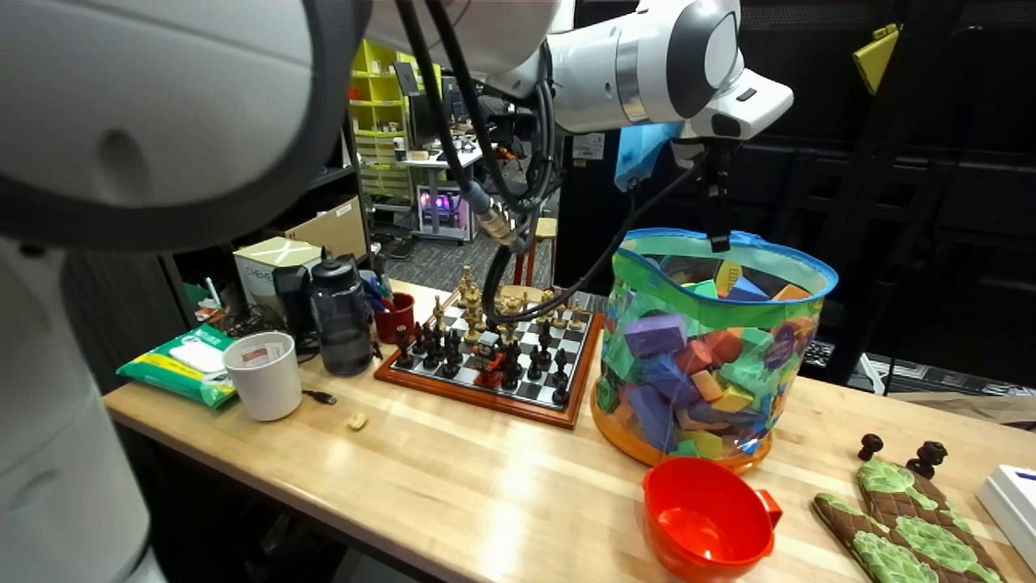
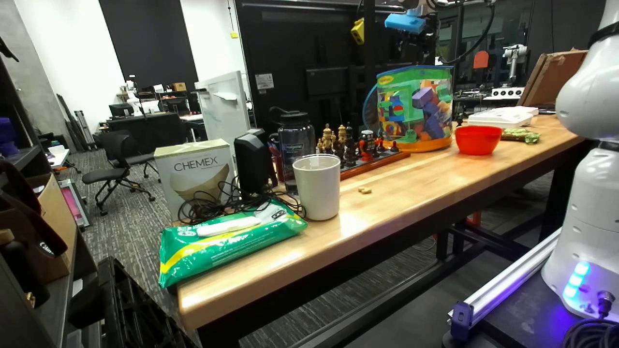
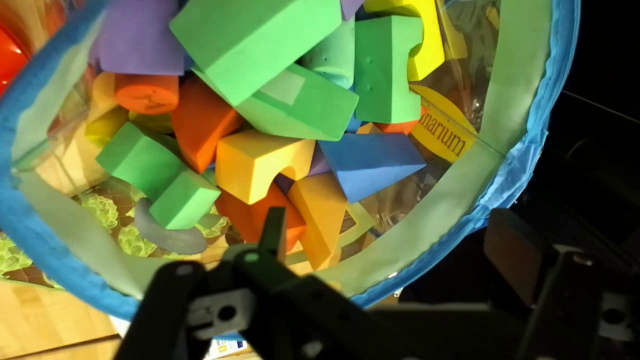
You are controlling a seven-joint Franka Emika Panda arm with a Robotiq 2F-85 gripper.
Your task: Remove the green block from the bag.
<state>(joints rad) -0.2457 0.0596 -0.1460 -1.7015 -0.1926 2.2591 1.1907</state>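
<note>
The bag [image 1: 728,314] is a tall clear cylinder with a green band and blue edge, full of coloured foam blocks. It also shows in an exterior view [image 2: 416,73] and the wrist view [image 3: 440,215]. In the wrist view a pale mint-green piece with a rounded edge [image 3: 336,59] lies partly hidden under larger green blocks [image 3: 260,45]; I cannot tell for certain which is the green block. My gripper [image 3: 392,240] is open and empty. In the wrist view one finger appears over the bag's inside, the other beyond the rim. In an exterior view the gripper [image 1: 719,239] points down at the bag's top.
A red bowl [image 1: 706,518] stands just before the bag. A chess board [image 1: 486,397] with pieces is beside it. Leaf-patterned mitts [image 1: 914,526], loose black pieces [image 1: 871,445] and a white box [image 1: 1012,502] lie on the bag's other side.
</note>
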